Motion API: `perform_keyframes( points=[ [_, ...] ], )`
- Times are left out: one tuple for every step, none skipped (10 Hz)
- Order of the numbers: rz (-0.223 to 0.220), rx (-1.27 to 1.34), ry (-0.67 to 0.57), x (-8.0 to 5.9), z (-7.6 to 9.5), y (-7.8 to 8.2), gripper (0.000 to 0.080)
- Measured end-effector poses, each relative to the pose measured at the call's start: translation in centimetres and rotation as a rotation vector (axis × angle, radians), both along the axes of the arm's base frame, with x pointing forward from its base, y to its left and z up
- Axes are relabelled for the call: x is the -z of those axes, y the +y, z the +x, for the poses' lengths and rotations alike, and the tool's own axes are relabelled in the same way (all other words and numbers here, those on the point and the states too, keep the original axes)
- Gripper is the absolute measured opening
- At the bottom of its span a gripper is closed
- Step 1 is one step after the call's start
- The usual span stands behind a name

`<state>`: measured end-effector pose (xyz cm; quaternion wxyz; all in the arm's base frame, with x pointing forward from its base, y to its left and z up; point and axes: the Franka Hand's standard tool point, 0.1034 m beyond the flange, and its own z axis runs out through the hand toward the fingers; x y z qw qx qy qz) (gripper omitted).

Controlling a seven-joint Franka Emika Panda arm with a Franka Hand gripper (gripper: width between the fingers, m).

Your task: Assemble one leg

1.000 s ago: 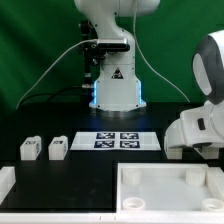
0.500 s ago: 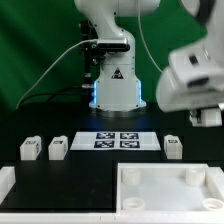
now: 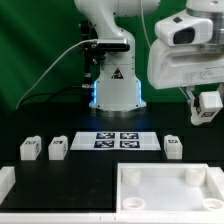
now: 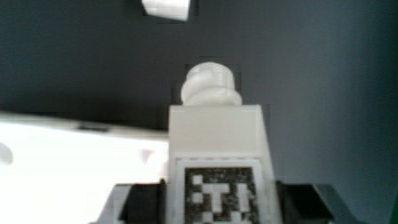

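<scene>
The claw point(image 4: 217, 204) is closed on a leg point(image 4: 217, 140). In the wrist view its dark fingers point(image 4: 135, 206) press the block's two sides at the tagged end. The black-and-white tag faces the camera, and a rounded white peg juts from the far end of the block. In the exterior view the claw point(image 3: 208, 106) hangs high at the exterior view's right, well above the desk point(image 3: 100, 170), under the arm's bulky white wrist. From there the held leg shows plainly beside the fingers. Three other legs rest on the desk. An outer leg point(image 3: 30, 149) and an inner leg point(image 3: 57, 149) lie just beside each other toward the exterior view's left. A lone leg point(image 3: 173, 147) lies toward the right, below the claw and well apart from it. The marker board point(image 3: 117, 140) lies flat between the inner leg and the lone leg, in front of the arm's base point(image 3: 112, 85). The panel point(image 3: 160, 166), rim up, fills the near right of the desk, close to the lone leg but not touching it. A white part point(image 3: 5, 182) is cut off at the near left edge, and I cannot tell what it is. In the wrist view a small white piece point(image 4: 169, 8) shows beyond the peg on the dark desk, too blurred to name.
</scene>
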<state>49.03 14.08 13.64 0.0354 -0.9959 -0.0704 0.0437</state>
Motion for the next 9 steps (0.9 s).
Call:
perform_keyframes(
  points=[
    [0.005, -0.011, -0.070, -0.2, 0.4, -0.3, 0.0291],
    [0.007, -0.051, -0.201, -1.7, 3.6, -1.1, 0.0291],
    [0.013, -0.077, -0.324, -2.4, 6.1, -1.9, 0.0291],
    [0.021, -0.088, -0.399, -2.7, 7.8, -2.3, 0.0291],
    [0.051, -0.079, -0.550, -3.4, 9.3, -1.8, 0.0291],
    [0.076, -0.080, -0.643, -2.9, 8.7, -1.0, 0.0291],
    [0.090, -0.079, -0.726, -2.9, 8.7, -1.1, 0.0291],
    [0.102, -0.077, -0.792, -2.3, 8.4, -1.2, 0.0291],
    [0.089, -0.084, -0.705, -0.6, 7.8, -1.4, 0.0292]
  ],
)
